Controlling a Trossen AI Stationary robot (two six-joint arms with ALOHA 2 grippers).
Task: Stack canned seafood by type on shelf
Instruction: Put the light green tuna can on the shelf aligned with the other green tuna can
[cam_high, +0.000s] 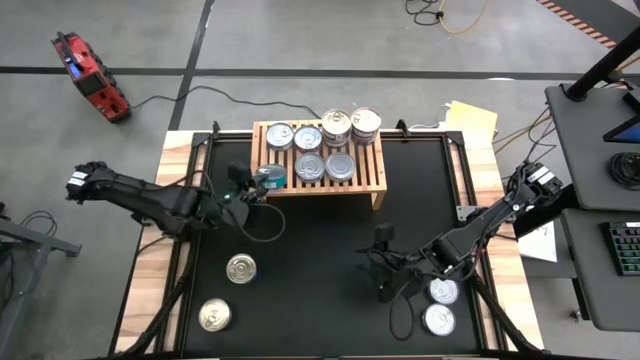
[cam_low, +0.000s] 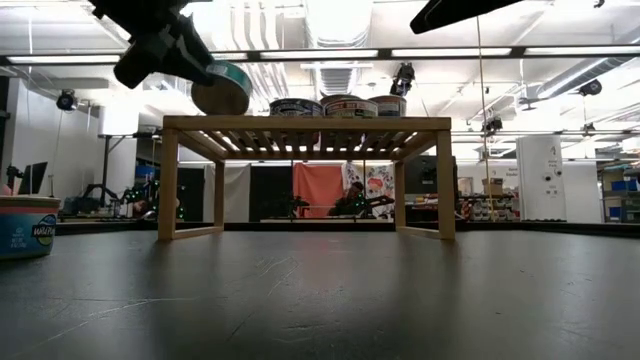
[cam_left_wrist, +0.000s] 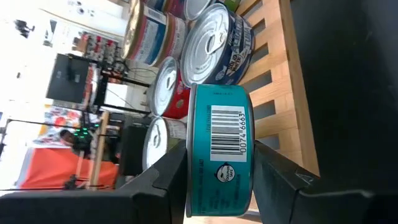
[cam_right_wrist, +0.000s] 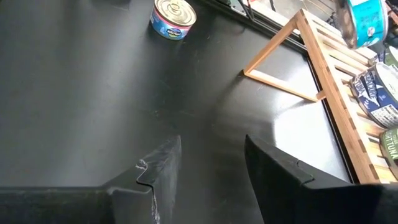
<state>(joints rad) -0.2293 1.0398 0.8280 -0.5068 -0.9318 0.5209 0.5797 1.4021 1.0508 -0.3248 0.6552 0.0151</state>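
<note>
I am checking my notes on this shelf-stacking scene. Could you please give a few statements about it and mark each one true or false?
1. The left gripper holds a teal can between its fingers. True.
2. The teal can is resting flat on the black table. False: it is held in the air at the left end of the wooden shelf.
3. The right gripper holds a can. False: there is nothing between its fingers.
4. Two cans lie on the table near the right gripper. True.
5. The shelf carries no cans. False: several cans stand on it.
</note>
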